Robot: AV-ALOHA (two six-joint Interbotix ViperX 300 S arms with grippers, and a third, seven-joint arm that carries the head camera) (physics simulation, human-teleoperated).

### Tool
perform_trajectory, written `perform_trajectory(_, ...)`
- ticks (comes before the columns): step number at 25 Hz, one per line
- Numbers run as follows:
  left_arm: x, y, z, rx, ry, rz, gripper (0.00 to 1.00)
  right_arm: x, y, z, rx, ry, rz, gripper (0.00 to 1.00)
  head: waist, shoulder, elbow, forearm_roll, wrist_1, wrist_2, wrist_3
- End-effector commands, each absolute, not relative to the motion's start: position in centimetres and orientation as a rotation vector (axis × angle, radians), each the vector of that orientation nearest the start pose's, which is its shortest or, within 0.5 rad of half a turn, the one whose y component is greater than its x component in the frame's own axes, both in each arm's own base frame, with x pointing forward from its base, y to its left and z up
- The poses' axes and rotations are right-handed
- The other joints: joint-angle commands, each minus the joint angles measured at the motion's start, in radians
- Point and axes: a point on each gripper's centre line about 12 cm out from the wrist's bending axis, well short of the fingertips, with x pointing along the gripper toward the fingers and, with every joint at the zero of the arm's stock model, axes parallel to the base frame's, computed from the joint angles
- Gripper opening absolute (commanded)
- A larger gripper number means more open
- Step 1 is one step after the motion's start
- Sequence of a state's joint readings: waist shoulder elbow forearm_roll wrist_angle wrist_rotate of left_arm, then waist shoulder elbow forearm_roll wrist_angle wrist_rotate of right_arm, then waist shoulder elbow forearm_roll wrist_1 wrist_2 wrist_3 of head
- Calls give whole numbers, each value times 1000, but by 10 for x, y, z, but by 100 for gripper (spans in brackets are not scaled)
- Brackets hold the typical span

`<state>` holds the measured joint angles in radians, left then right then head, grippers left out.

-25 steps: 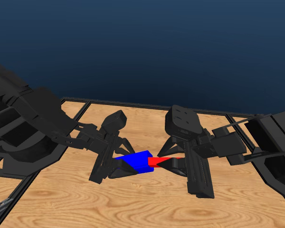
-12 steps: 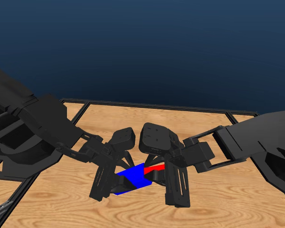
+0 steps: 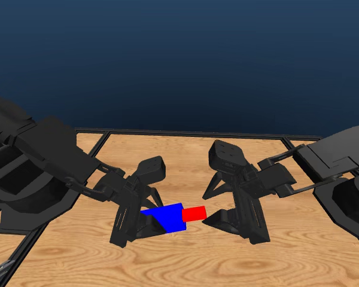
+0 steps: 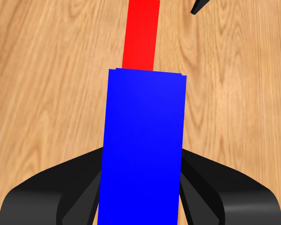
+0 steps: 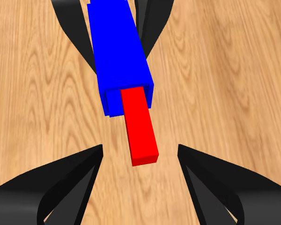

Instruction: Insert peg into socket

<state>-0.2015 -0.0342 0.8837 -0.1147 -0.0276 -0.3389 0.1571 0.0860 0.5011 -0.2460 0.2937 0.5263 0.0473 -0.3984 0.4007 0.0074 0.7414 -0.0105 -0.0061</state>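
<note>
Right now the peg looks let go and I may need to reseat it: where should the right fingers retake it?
Probably on the peg's free end, the part outside the socket, coming in along its length from the right gripper. That end sticks out bare, with open fingers either side, while the rest sits inside the opening.

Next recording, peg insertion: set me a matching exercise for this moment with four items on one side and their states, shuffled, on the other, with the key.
Things:
1. peg
2. socket
3. left gripper
4. right gripper

States:
A. jaws apart, holding nothing, just clear of the red bar's free end
B. one end inside the blue block, the rest sticking out
C. clamped between two black jaws
D. shut on the blue block

Pairs: 1-B, 2-C, 3-D, 4-A
</note>
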Motion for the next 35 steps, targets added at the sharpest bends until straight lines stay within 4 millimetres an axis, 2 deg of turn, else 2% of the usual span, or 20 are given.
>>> perform_trajectory(1,321,-67,125,-356,870,7,0,391,49,180,225,803,-45,100,-13,-4,-18,-1,-10,5,7)
perform_trajectory(2,321,-67,128,-361,870,10,0,387,50,183,242,796,-48,100,-16,-3,-19,-1,-10,6,9)
perform_trajectory(3,324,-69,131,-359,866,5,0,384,50,173,259,811,-54,100,-18,-2,-19,-1,-10,7,12)
perform_trajectory(5,324,-69,130,-358,871,6,0,385,49,172,266,801,-50,100,-22,0,-20,-2,-11,9,15)
perform_trajectory(6,325,-69,133,-359,877,10,0,385,50,165,273,815,-52,79,-25,0,-21,-2,-9,10,15)
perform_trajectory(7,324,-68,132,-358,889,16,0,384,54,155,269,832,-44,0,-26,0,-21,-2,-9,11,16)
perform_trajectory(8,324,-69,132,-354,901,18,0,387,54,149,276,829,-40,0,-28,1,-21,-2,-9,11,18)
perform_trajectory(9,323,-68,131,-354,908,24,0,391,49,154,283,800,-41,0,-28,1,-21,-2,-8,12,19)
perform_trajectory(11,327,-69,137,-353,897,20,0,400,57,152,297,775,-19,0,-30,1,-20,-3,-7,12,20)
perform_trajectory(14,329,-70,139,-344,906,22,0,412,58,139,286,765,-6,0,-32,1,-21,-2,-6,14,23)
perform_trajectory(19,329,-71,138,-344,922,33,0,437,60,145,284,671,19,0,-36,2,-21,-3,-5,16,23)
perform_trajectory(21,328,-72,135,-344,934,39,0,442,60,139,273,667,22,0,-37,2,-22,-3,-6,16,24)
perform_trajectory(22,329,-72,137,-345,934,40,0,449,60,147,273,632,28,0,-36,2,-22,-3,-6,17,25)
perform_trajectory(26,330,-73,140,-347,928,41,0,456,59,139,263,634,27,0,-34,3,-23,-2,-7,18,26)
perform_trajectory(27,328,-72,137,-345,942,46,0,460,59,142,265,622,28,0,-34,2,-23,-2,-7,18,25)
perform_trajectory(29,329,-73,141,-350,927,44,0,462,62,136,263,625,30,0,-33,2,-23,-2,-9,18,24)
perform_trajectory(31,326,-72,137,-349,943,51,0,458,60,134,268,637,24,0,-30,1,-23,-1,-8,18,23)
perform_trajectory(35,319,-74,137,-357,950,52,0,429,53,124,348,631,-18,0,-24,-6,-24,0,-10,18,16)
